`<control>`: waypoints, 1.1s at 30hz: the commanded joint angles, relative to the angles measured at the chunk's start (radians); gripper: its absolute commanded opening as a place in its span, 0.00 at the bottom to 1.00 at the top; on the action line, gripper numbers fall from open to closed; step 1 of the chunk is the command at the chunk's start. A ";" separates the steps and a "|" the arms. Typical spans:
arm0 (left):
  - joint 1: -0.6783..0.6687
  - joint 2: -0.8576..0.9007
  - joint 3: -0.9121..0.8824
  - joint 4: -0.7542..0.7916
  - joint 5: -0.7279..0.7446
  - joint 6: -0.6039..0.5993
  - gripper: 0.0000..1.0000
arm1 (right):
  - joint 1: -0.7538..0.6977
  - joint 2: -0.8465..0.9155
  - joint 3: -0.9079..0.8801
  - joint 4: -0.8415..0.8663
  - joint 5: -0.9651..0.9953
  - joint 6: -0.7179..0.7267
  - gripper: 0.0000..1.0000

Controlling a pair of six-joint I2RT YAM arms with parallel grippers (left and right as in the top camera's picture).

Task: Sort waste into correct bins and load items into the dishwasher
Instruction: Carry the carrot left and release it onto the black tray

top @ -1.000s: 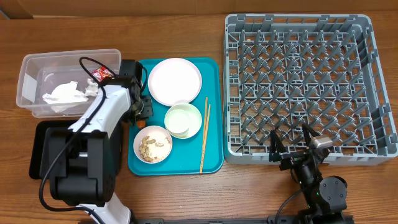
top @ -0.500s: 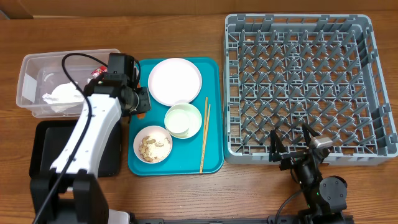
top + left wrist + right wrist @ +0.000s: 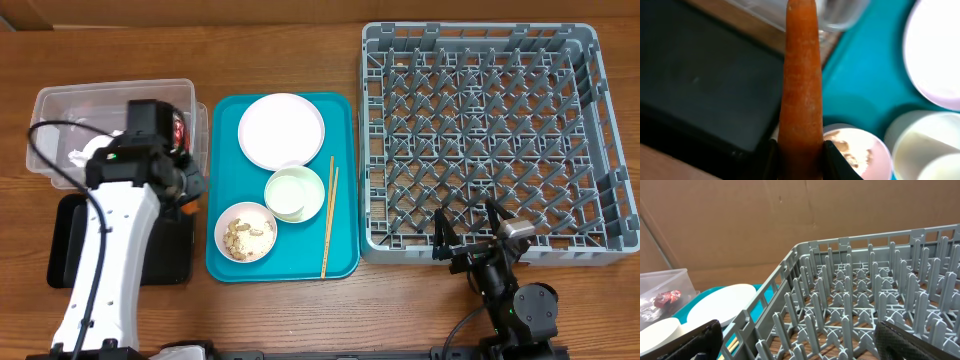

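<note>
Remotely, from my overhead feed, I see the wooden table [image 3: 180, 40] carrying its largest piece on the right, the grey dish rack [image 3: 480, 140], its pegs bare. The teal tray [image 3: 340, 150] lies in the middle. At the far left stands the clear tub [image 3: 50, 130], and the black tray [image 3: 70, 250] lies just in front of it. On the teal tray, a round white plate [image 3: 281, 130] sits at the far end. A white bowl [image 3: 294, 192] sits below it, and a bowl of beige scraps [image 3: 245, 231] lies nearest me. The wooden chopsticks [image 3: 329, 215] lie lengthwise along the tray's right side. Inside the tub, a crumpled white tissue [image 3: 85, 150] rests to the left and a red-and-silver wrapper [image 3: 181, 131] lies against the right wall. My left gripper [image 3: 186, 192] hangs over the right edge of the black tray, just beside the tub's near right corner. In the left wrist view, its fingers [image 3: 769, 160] are drawn in narrow, pinching the thick end of the orange carrot [image 3: 801, 90]. The carrot points straight away from the camera. Beneath it are the black tray's corner, a strip of bare table and the edge of the tub. My right gripper [image 3: 468, 232] is held up at the near wall of the rack, fingers [image 3: 700, 340] spread wide with nothing between them.
</note>
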 commanded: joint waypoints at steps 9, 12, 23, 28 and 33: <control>0.230 -0.016 -0.039 0.039 -0.035 -0.119 0.04 | -0.003 -0.011 -0.010 0.006 -0.006 -0.003 1.00; 0.270 -0.016 -0.085 0.100 -0.035 -0.148 0.04 | -0.003 -0.011 -0.010 0.006 -0.006 -0.003 1.00; 0.388 -0.002 -0.279 0.290 -0.030 -0.279 0.04 | -0.003 -0.011 -0.010 0.006 -0.006 -0.003 1.00; 0.427 -0.002 -0.369 0.406 0.032 -0.338 0.04 | -0.003 -0.011 -0.010 0.006 -0.006 -0.003 1.00; 0.434 -0.002 -0.455 0.533 0.090 -0.415 0.06 | -0.003 -0.011 -0.010 0.006 -0.006 -0.003 1.00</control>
